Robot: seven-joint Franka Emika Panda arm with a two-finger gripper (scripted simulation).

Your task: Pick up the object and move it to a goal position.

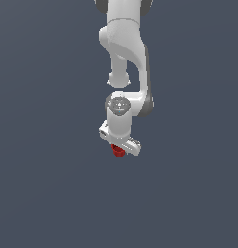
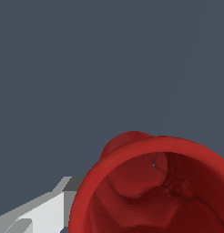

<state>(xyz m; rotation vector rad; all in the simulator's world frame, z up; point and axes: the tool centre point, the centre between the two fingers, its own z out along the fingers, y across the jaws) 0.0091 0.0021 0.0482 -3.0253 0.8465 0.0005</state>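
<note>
In the exterior view the arm hangs down from the top of the picture and its gripper (image 1: 122,147) points at the floor, with the red cup (image 1: 118,151) peeking out directly beneath the white hand, partly hidden by it; whether the cup sits on the ground or is lifted cannot be told, and no goal marker shows. All around lies plain grey surface, so room to travel looks free on every side. In the wrist view the cup's hollow mouth (image 2: 155,191) fills the near field, its long axis running roughly along the camera's line, and one white finger (image 2: 45,214) lies just beside its rim; the other finger is out of frame, so I cannot tell whether the pincer is clenched on the cup or merely straddling it
</note>
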